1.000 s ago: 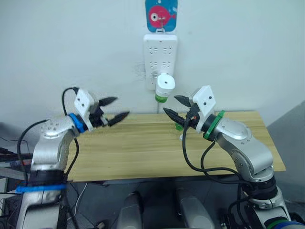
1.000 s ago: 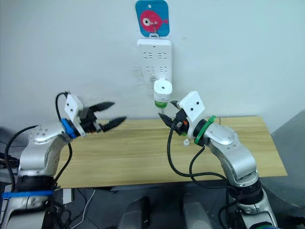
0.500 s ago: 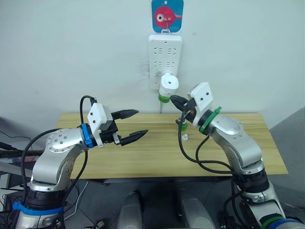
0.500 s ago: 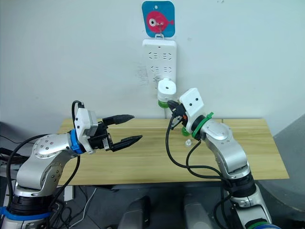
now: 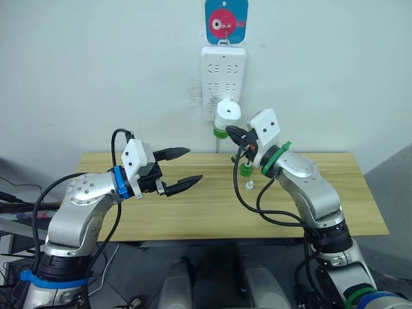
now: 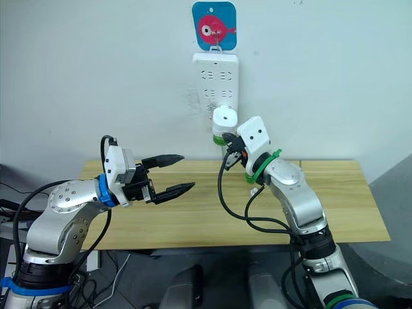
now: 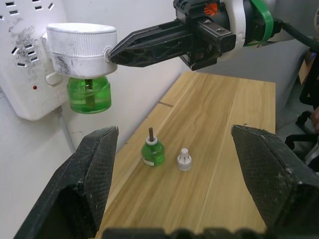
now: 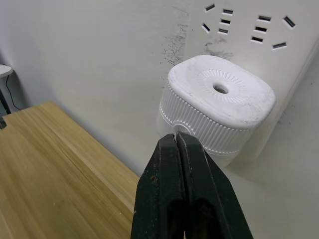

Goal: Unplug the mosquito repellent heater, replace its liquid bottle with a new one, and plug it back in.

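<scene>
The white mosquito repellent heater (image 5: 227, 111) is plugged into the wall power strip (image 5: 223, 74), with a green liquid bottle (image 7: 89, 94) fitted under it. My right gripper (image 8: 175, 137) is shut with nothing between its fingers, and its tips touch the heater's ribbed side. A second green bottle (image 7: 151, 152) with a bare dark wick stands on the table below, a small white cap (image 7: 184, 159) beside it. Which bottle is the new one I cannot tell. My left gripper (image 5: 193, 165) is open above the table's middle left, pointing toward the bottles and well short of them.
The wooden table (image 5: 193, 206) stands against the white wall. A blue tag with a pink fish (image 5: 226, 13) hangs above the power strip. The strip's cord (image 7: 65, 132) runs down behind the table.
The camera shifted a second ago. My right gripper has moved in until its tips meet the heater. My left gripper came in toward the table's middle, then barely moved.
</scene>
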`<state>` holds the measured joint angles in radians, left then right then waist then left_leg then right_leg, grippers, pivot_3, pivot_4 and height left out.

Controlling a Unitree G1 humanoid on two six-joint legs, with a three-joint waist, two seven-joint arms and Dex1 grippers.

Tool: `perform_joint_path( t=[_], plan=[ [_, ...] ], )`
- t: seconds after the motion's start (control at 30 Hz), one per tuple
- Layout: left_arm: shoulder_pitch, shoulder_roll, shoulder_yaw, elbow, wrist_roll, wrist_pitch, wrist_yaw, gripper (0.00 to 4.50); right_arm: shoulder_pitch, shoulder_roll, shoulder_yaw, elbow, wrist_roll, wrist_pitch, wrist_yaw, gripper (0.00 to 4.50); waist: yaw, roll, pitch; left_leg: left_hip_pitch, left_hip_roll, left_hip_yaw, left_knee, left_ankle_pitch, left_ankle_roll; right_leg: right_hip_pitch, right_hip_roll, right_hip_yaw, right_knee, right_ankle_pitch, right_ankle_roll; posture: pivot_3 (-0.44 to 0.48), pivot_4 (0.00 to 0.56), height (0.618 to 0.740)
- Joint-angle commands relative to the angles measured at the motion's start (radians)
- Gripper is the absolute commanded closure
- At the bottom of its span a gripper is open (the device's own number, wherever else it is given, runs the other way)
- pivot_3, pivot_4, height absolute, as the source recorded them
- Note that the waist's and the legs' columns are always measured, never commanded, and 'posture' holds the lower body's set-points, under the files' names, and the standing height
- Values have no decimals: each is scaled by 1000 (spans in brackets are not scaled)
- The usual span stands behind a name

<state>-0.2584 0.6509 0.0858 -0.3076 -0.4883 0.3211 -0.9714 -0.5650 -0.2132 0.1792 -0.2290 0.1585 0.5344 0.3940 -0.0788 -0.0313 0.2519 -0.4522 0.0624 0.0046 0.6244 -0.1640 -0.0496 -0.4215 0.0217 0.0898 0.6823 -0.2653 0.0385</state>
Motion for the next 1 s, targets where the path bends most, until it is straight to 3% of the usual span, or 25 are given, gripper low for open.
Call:
perform_joint_path(
  t=[0.03,0.2,0.33,0.5,0.57,0.7,1.0],
  plan=[
    [-10,4,10,-20,-7,-18,0,596,-41,3,-43,4,-21,-35,-39,4463,0,0,0,0,0,0,0,0,0,0,0,0,0,0,0,-39,196,740],
    [-21,-1,5,-14,-5,-19,5,596,-58,8,-71,22,-1,-6,-47,4463,0,0,0,0,0,0,2,0,0,0,0,0,1,1,1,-42,196,740],
    [-24,-2,15,0,-23,3,7,596,0,-53,-49,-101,103,64,98,4463,4,0,0,0,0,0,3,0,0,1,0,0,1,1,1,-44,196,740],
    [15,47,18,45,16,-21,-32,596,116,-246,-32,-302,204,149,275,4463,8,0,0,-1,0,0,1,-1,1,0,0,0,-1,1,0,-38,185,740],
    [38,95,13,71,33,-41,-87,70,152,-331,-38,-344,199,138,321,4500,8,0,0,0,0,0,0,-1,1,0,0,-1,-1,0,-1,-33,179,740],
    [51,182,29,155,58,-85,-172,0,224,-484,-137,-384,237,123,415,3608,8,-1,-2,0,1,0,0,-1,1,0,0,-1,0,0,-1,-14,157,740],
    [125,316,45,133,143,-67,-156,0,345,-800,-349,-357,305,89,640,362,20,-3,-33,0,0,2,0,-1,0,0,-1,0,-1,0,0,4,112,740]
  ],
)
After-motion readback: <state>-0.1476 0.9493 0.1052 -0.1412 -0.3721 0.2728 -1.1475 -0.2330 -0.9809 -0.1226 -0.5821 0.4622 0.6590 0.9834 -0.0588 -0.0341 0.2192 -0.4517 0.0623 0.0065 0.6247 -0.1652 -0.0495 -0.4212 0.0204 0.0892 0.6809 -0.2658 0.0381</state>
